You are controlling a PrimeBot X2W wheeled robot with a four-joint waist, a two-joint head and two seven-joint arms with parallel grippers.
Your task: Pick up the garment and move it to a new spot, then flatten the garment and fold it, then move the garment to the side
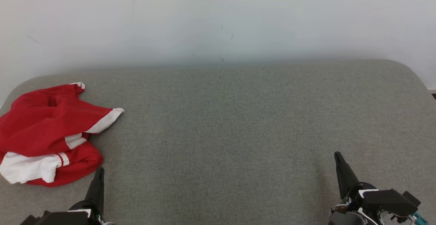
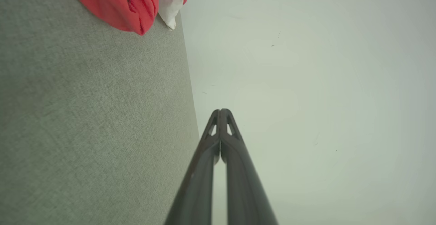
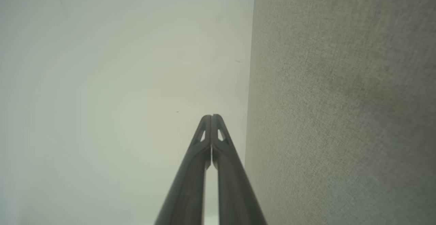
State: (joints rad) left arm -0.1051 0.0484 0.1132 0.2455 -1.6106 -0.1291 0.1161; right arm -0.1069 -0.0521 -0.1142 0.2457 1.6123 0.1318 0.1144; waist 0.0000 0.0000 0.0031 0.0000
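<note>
The garment [image 1: 47, 133] is red with white bands and lies crumpled at the left end of the grey fabric surface [image 1: 224, 133]. Its edge also hangs into the top of the left wrist view as red and white folds, the garment [image 2: 133, 3]. My left gripper [image 1: 99, 170] sits at the lower left, just right of and below the garment, fingers pressed together and holding nothing; the same gripper [image 2: 220, 111] points past the surface toward the wall. My right gripper [image 1: 337, 155] rests at the lower right, far from the garment, also shut and empty [image 3: 212, 116].
A pale wall [image 1: 218, 20] rises behind the surface's far edge. The surface has rounded back corners, and its wide middle and right parts are bare grey fabric.
</note>
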